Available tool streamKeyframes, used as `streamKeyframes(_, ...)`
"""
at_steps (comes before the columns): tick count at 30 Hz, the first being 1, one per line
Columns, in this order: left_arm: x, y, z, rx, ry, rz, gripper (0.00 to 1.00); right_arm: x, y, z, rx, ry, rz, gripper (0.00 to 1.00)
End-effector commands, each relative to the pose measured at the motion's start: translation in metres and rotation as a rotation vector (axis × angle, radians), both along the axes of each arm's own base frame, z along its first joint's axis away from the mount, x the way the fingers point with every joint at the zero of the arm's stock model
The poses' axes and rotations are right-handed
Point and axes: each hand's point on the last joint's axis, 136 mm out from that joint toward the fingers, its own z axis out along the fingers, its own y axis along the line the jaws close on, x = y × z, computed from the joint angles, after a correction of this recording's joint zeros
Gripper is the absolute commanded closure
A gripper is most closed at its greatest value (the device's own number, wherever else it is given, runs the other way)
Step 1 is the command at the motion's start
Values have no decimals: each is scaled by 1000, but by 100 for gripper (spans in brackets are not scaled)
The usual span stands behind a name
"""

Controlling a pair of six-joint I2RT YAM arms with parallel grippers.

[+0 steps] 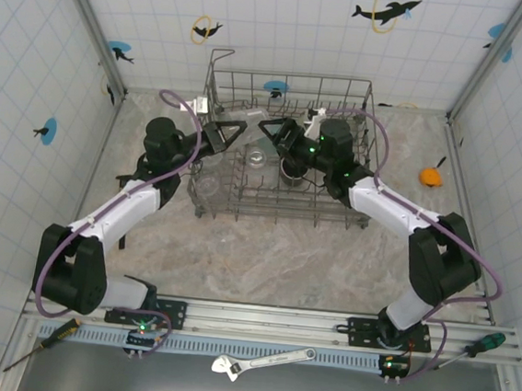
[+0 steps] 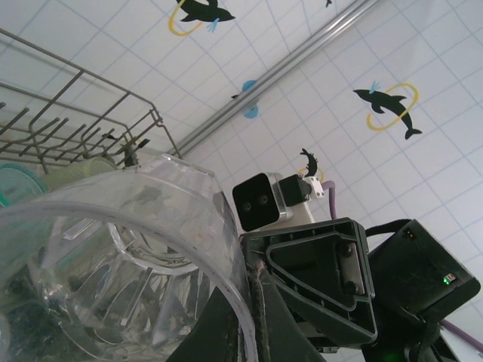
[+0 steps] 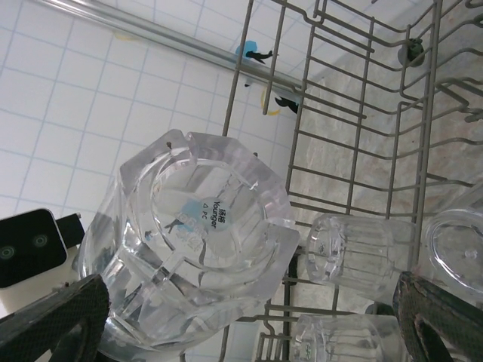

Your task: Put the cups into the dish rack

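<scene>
The clear tumbler (image 3: 204, 234) hangs on its side over the left part of the dish rack (image 1: 291, 76), caught between the two arms. The left gripper (image 2: 245, 332) is pinched tight on the tumbler's wall at the rim, one finger inside the mouth and one outside. The tumbler's long axis runs roughly level across the rack, mouth toward the left arm and its thick faceted base facing the right gripper (image 3: 249, 324). That gripper's jaws stand wide apart, one finger on each side of the base, and I can't tell whether either one touches the plastic.

One tumbler is held. Seen from the right wrist, three more clear tumblers (image 3: 351, 249) lie among the tines below and beyond it. From above, one silver-grey metal cup sits in the middle of the rack. From the left wrist, one teal cup (image 2: 11, 181) and one pale green cup (image 2: 83, 167) show behind the held tumbler.
</scene>
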Motion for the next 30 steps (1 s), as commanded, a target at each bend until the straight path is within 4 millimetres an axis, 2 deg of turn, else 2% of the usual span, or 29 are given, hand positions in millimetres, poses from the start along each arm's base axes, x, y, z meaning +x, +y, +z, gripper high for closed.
streamKeyframes(1, -1, -4, 31, -22, -121, -16, 100, 9, 6, 19, 84, -17, -24, 0)
streamKeyframes(8, 2, -9, 21, -20, -101, -16, 100, 16, 12, 23, 129, -7, -27, 0)
streamKeyframes(15, 4, -14, 21, -44, -86, -22, 100, 21, 15, 26, 171, 0, -34, 1)
streamKeyframes(22, 4, -18, 15, -44, -63, -35, 100, 22, 15, 32, 224, -4, -31, 14)
streamKeyframes(30, 1, -20, 17, -61, -52, -51, 100, 22, 16, 32, 278, -1, -15, 19)
